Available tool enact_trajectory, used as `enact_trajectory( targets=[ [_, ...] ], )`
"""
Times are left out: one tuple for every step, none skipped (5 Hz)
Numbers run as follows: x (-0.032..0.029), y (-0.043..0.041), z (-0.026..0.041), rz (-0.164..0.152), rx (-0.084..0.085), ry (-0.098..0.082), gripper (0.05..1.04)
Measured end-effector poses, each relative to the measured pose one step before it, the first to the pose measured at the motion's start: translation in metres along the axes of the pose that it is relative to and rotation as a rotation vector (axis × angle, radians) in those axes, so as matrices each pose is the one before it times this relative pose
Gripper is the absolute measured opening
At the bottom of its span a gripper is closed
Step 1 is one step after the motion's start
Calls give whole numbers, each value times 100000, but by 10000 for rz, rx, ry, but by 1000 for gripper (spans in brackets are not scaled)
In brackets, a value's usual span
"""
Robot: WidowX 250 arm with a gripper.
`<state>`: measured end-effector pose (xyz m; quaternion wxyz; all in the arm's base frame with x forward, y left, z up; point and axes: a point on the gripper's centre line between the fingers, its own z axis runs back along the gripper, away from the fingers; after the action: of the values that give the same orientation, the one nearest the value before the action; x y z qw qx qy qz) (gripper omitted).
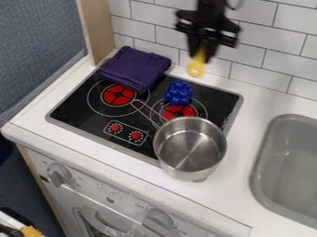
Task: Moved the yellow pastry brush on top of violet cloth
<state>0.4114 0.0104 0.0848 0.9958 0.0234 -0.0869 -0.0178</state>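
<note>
The gripper (202, 50) hangs at the top of the view, right of centre, in front of the tiled wall. It is shut on the yellow pastry brush (197, 66), whose yellow end points downward, above the back edge of the stove. The upper part of the brush is hidden between the fingers. To the left and lower lies the violet cloth (134, 67), folded, over the stove's back left corner. Brush and cloth are apart.
A blue bumpy object (179, 93) rests on the black stove top (83, 107) near the back right burner. A steel saucepan (190, 147) stands at the stove's front right, its handle pointing back left. The grey sink (263, 169) is at the right.
</note>
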Motion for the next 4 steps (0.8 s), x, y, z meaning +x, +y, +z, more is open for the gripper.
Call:
enact_trajectory(
  targets=[
    [-1127,5014,-136,826,155,369,311],
    [-1150,3985,-246,223,-164,352,306],
    [-526,1870,-1198,-266,-374,274,297],
    [482,483,-419,-582,-24,-124,296]
  ],
)
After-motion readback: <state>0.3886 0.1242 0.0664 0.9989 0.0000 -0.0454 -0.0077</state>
